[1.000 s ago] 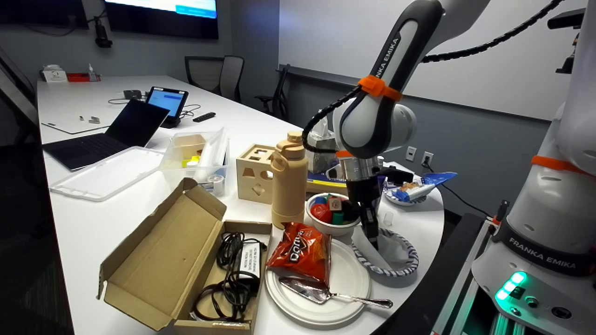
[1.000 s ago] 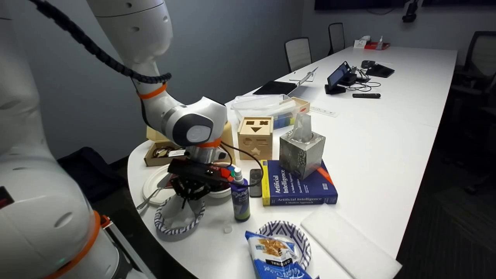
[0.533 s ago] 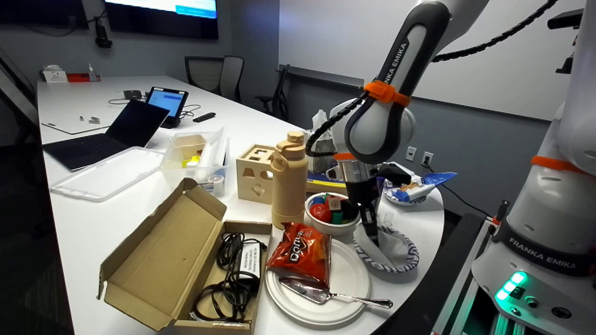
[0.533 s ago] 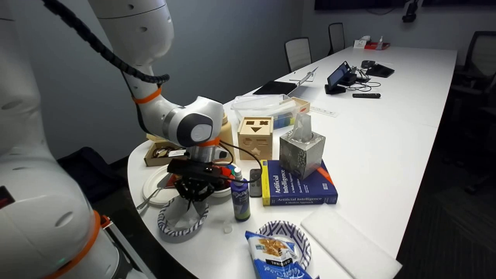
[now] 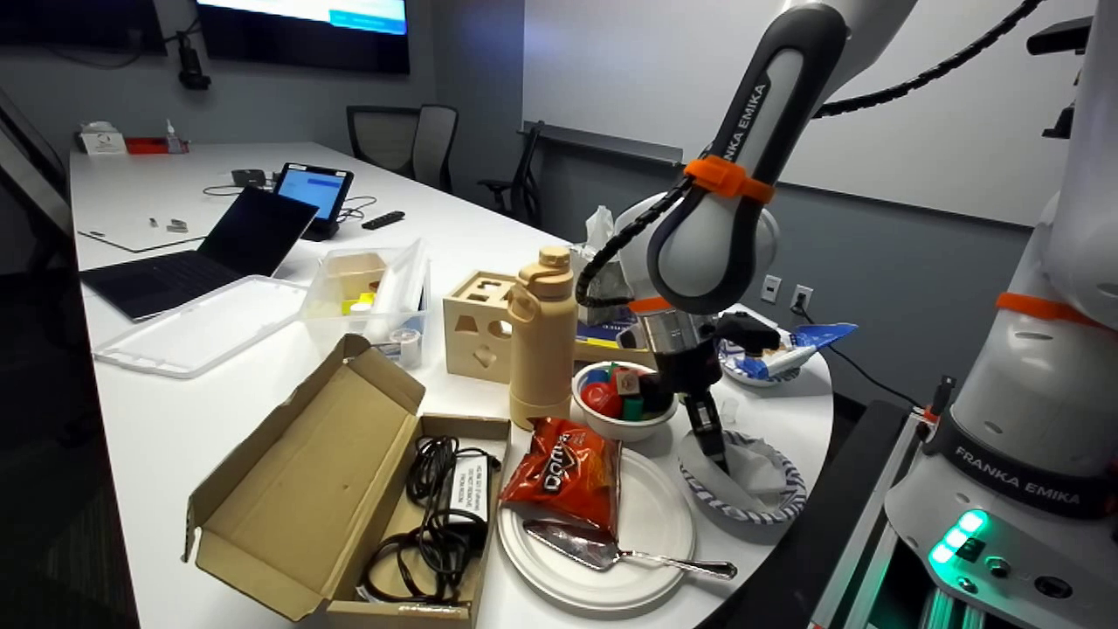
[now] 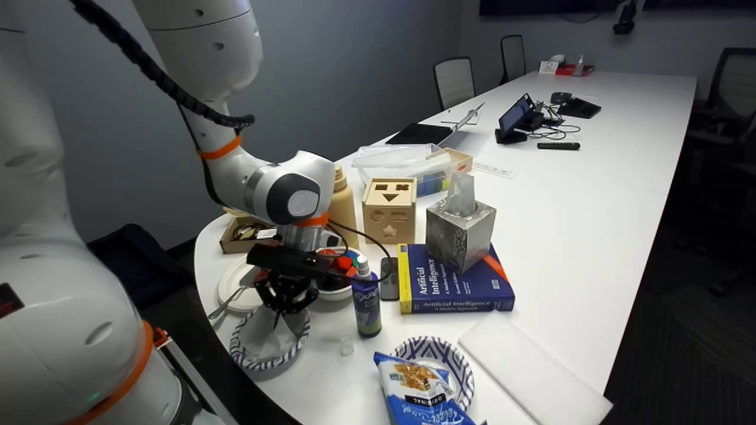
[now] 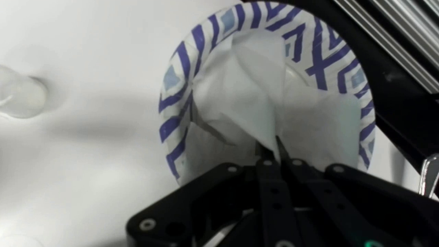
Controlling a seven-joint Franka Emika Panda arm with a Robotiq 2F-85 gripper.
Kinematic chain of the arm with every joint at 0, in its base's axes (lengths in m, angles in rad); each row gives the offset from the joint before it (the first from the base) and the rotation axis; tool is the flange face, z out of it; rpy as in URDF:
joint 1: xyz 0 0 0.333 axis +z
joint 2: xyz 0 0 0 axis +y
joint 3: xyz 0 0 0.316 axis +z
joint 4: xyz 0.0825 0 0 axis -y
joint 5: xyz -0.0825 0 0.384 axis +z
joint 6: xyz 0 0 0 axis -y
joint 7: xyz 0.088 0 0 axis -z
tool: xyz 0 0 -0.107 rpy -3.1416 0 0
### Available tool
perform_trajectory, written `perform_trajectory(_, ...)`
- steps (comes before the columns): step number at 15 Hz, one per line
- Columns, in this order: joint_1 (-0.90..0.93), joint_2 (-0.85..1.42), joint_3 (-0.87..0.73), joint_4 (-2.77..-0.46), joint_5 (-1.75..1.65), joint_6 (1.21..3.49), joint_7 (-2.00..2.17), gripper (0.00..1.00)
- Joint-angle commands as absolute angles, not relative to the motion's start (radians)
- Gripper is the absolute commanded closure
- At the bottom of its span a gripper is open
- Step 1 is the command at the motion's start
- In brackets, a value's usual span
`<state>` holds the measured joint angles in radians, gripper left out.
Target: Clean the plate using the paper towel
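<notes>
The plate (image 5: 795,502), with its blue-and-white patterned fluted rim, sits near the table's curved edge; it also shows in an exterior view (image 6: 255,363) and the wrist view (image 7: 320,65). The white paper towel (image 7: 252,92) lies crumpled inside it, covering most of its middle; it shows in both exterior views (image 5: 758,476) (image 6: 277,343). My gripper (image 7: 276,151) points down into the plate, shut on a raised fold of the towel. The gripper also shows in both exterior views (image 5: 721,468) (image 6: 276,323). The fingertips' lower ends are partly hidden by the towel.
A larger white plate (image 5: 603,590) holds a red chip bag (image 5: 568,476) and a cake server (image 5: 581,546). A bowl of blocks (image 5: 624,428), a spray bottle (image 6: 367,307) and a small clear cup (image 6: 346,346) stand close by. Another patterned plate (image 6: 460,360) bears a blue snack bag (image 6: 416,389).
The gripper, towel and plate shift slightly away from the robot base, then back toward it and the table edge. The gripper also tilts a little. It stays shut on the towel.
</notes>
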<state>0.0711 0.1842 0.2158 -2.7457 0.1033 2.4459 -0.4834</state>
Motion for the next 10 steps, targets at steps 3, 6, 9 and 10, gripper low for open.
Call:
perform_trajectory(3, 0.047, 0.184, 0.252, -2.742, 0.250, 2.476, -0.636, 1.00)
perform_trajectory(6, 0.057, 0.180, 0.244, -2.742, 0.247, 2.508, -0.629, 1.00)
perform_trajectory(9, 0.066, 0.175, 0.231, -2.746, 0.206, 2.537, -0.586, 1.00)
perform_trajectory(10, 0.070, 0.175, 0.225, -2.746, 0.185, 2.538, -0.567, 1.00)
